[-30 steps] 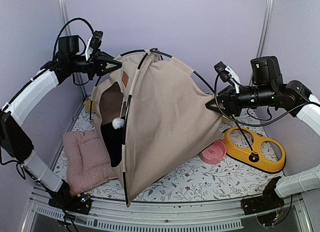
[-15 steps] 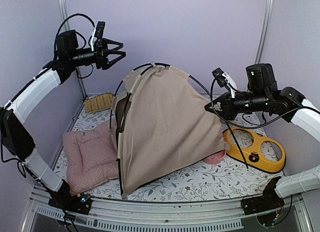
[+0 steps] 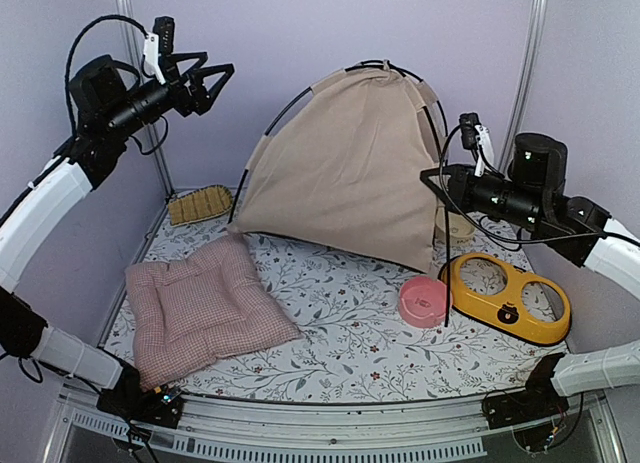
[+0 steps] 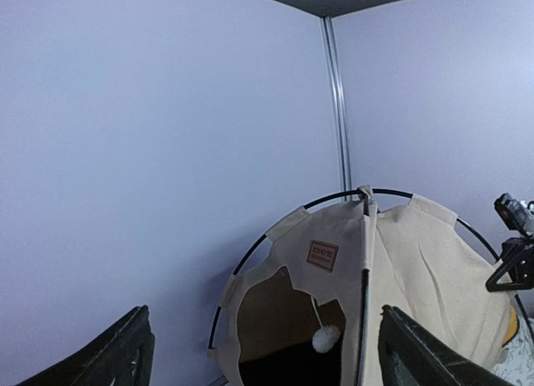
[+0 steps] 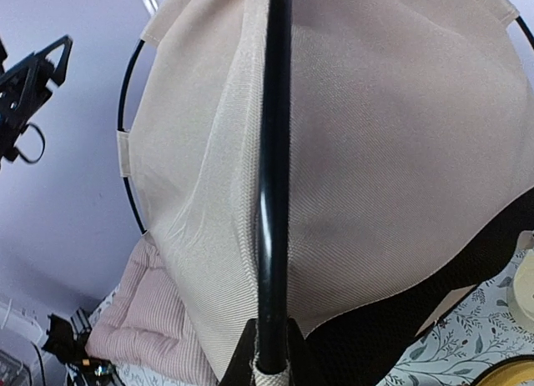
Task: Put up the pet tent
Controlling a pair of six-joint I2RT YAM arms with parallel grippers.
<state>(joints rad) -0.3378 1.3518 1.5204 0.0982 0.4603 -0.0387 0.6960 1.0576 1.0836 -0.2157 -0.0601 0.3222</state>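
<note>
Pet tent [image 3: 350, 173] is standing domed at the back of the tabletop [image 3: 340, 328], door w/ pom-pom [image 4: 322, 338] facing the back-left corner, away from the arm bases. Right jaws are pinching the thin black pole [image 5: 274, 152] on the tent's right edge, pressed tight on it; the pole is running approx. upright out of them, fabric lying to their left. Left jaws are hanging spread wide, high up & well apart, tent lying ahead and below them. Right arm is the nearer, so any turning of the door toward the pink cushion [image 3: 205, 308] is prob. hinging on that grip.
</note>
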